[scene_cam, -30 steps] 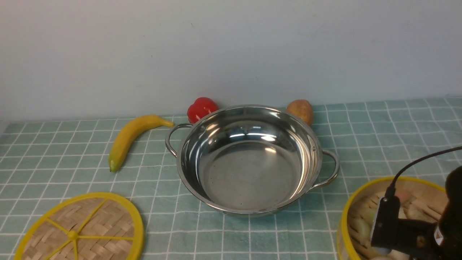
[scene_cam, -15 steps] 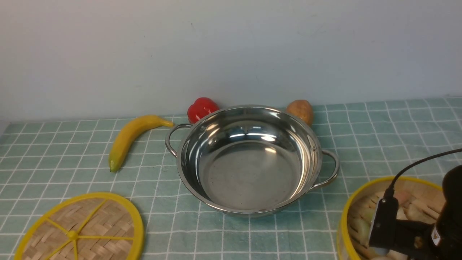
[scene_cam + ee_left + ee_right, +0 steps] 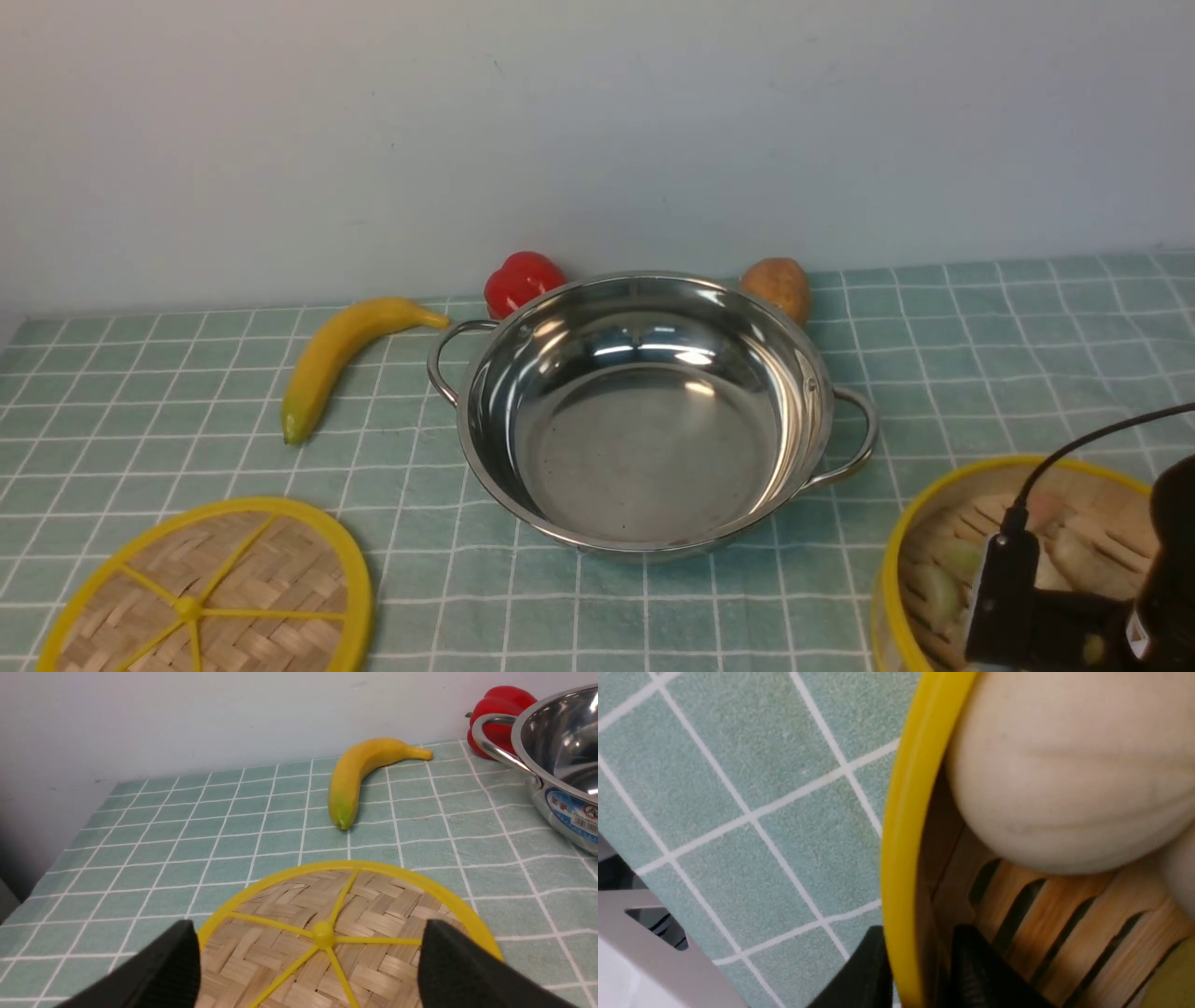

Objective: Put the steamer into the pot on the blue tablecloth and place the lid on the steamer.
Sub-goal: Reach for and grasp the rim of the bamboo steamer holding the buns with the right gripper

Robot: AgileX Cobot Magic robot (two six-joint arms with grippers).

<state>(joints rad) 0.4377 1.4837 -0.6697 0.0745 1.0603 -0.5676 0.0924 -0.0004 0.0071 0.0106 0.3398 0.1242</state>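
I see steamer (image 3: 889, 569) front right on cloth (image 3: 187, 373), near pot (image 3: 644, 411), pale bun (image 3: 1064, 765) inside; my right gripper (image 3: 920, 940) narrow, pinching its rim; lid (image 3: 215, 597) front left on cloth, my left gripper (image 3: 308, 928) spread wide above it

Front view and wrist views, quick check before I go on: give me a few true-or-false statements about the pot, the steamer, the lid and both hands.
1. The pot has nothing in it. True.
2. The lid is on the steamer. False: it lies on the blue tablecloth, to the left of the pot.
3. The right hand has one finger on each side of the steamer's wall. True.
4. The steamer is empty. False: pale food pieces lie in it.
5. The left hand grips the lid. False: it is open above the lid.
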